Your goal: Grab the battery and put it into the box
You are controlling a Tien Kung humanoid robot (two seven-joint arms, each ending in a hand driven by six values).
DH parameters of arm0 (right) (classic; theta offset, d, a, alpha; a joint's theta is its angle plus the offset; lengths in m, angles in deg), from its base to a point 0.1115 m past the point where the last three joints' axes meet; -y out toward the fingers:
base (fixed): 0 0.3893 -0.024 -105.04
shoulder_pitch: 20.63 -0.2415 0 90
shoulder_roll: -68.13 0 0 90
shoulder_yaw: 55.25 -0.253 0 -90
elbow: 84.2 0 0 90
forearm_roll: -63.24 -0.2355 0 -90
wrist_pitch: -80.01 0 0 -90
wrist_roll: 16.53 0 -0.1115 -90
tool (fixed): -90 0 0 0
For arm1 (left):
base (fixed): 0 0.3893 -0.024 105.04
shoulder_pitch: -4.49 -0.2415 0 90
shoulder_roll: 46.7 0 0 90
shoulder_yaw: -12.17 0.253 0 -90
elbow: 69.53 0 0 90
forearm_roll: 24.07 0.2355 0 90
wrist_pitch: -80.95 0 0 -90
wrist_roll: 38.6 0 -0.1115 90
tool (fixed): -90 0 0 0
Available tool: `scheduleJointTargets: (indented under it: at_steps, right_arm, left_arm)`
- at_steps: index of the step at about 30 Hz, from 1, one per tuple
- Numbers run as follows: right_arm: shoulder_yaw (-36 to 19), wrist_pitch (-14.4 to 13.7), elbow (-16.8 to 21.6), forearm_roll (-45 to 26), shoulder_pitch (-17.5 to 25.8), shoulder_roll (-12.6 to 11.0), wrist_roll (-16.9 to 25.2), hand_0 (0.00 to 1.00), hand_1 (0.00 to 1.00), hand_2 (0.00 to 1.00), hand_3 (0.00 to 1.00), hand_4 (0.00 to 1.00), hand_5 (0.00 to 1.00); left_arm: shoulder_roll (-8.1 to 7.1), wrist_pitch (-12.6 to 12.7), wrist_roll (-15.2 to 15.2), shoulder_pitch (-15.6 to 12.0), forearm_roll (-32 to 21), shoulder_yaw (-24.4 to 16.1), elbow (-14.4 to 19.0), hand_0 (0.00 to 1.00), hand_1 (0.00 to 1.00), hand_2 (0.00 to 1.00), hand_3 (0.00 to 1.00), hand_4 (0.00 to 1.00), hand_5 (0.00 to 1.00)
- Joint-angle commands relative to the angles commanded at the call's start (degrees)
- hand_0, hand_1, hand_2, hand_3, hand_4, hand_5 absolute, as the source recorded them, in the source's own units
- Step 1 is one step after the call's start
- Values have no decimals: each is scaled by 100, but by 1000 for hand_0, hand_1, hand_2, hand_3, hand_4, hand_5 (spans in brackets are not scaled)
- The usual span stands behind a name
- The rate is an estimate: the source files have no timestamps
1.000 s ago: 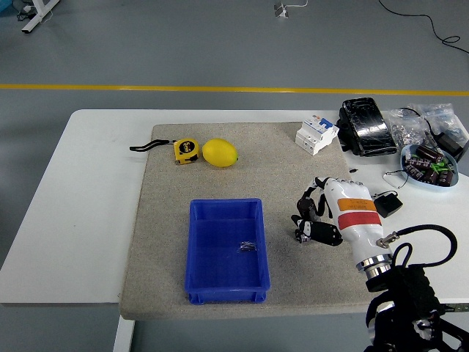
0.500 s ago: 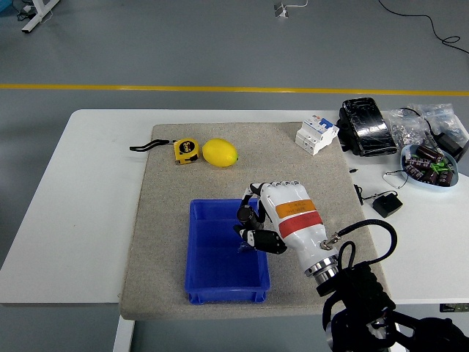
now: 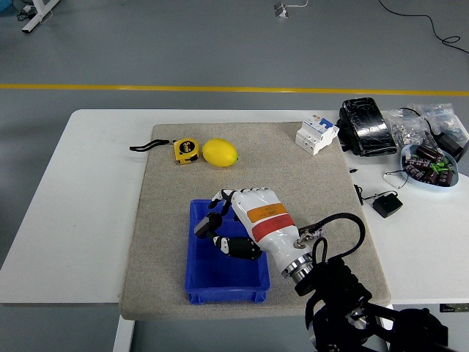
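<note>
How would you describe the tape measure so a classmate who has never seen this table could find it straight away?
Start at the beige mat covering the middle of the white table. Near its far left corner sits the tape measure, just left of the lemon. Both are yellow, but it alone is boxy, with a black strap trailing left.

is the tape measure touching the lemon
Apart. The head view shows a thin strip of grey mat between the yellow tape measure and the lemon.
</note>
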Motion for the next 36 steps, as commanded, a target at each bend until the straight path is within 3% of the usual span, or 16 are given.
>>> scheduleJointTargets:
  at_steps: [9, 15, 16, 17, 22, 23, 27, 28, 29, 34, 35, 36]
  right_arm:
    - [-59, -79, 19, 14, -12, -14, -5, 265, 446, 606, 811, 974, 341]
    - [-349, -82, 66, 17, -131, -184, 45, 265, 450, 604, 782, 962, 341]
    - [-404, -54, 89, 29, -140, -251, 68, 265, 450, 604, 782, 962, 341]
    - [-457, -8, 118, 52, -146, -340, 102, 271, 447, 597, 697, 930, 324]
    - [-648, 441, 328, 236, -158, -1012, 458, 271, 447, 597, 697, 930, 324]
    - [-659, 582, 379, 311, -169, -1204, 580, 397, 524, 648, 633, 931, 319]
    - [-558, 1043, 429, 443, -299, -1811, 1026, 397, 524, 648, 633, 931, 319]
    - [-515, 1113, 418, 449, -339, -1905, 1119, 397, 524, 648, 633, 931, 319]
    - [-436, 1153, 374, 452, -407, -2002, 1231, 552, 629, 716, 638, 939, 304]
    - [-70, 1148, 3, 256, -727, -2194, 1799, 552, 629, 716, 638, 939, 304]
    - [-22, 1140, -56, 225, -770, -2209, 1872, 653, 675, 740, 671, 935, 275]
    - [47, 1127, -145, 211, -836, -2232, 1959, 653, 675, 740, 671, 935, 275]
  left_arm:
    - [0, -19, -9, -27, 68, -48, 7, 689, 573, 656, 668, 723, 663]
    - [0, -21, -3, -14, 36, -22, 6, 688, 572, 654, 668, 723, 662]
    - [4, -18, -2, -11, 23, -15, 5, 688, 572, 654, 668, 723, 662]
    - [7, -12, 0, -7, -1, -2, 3, 687, 571, 653, 668, 722, 660]
    - [15, 26, 16, 13, -120, 63, -5, 687, 571, 653, 668, 722, 660]
    - [18, 33, 19, 18, -135, 70, -7, 687, 570, 653, 669, 722, 660]
    - [24, 44, 20, 34, -149, 75, -12, 687, 570, 653, 669, 722, 660]
    - [26, 42, 18, 35, -139, 69, -13, 687, 570, 653, 669, 722, 660]
    - [31, 39, 16, 38, -124, 61, -13, 686, 570, 654, 669, 721, 660]
    - [54, 20, 12, 44, -110, 55, -7, 686, 570, 654, 669, 721, 660]
    - [56, 19, 14, 46, -117, 59, -6, 692, 580, 660, 668, 721, 661]
    - [58, 20, 22, 50, -137, 72, -4, 692, 580, 660, 668, 721, 661]
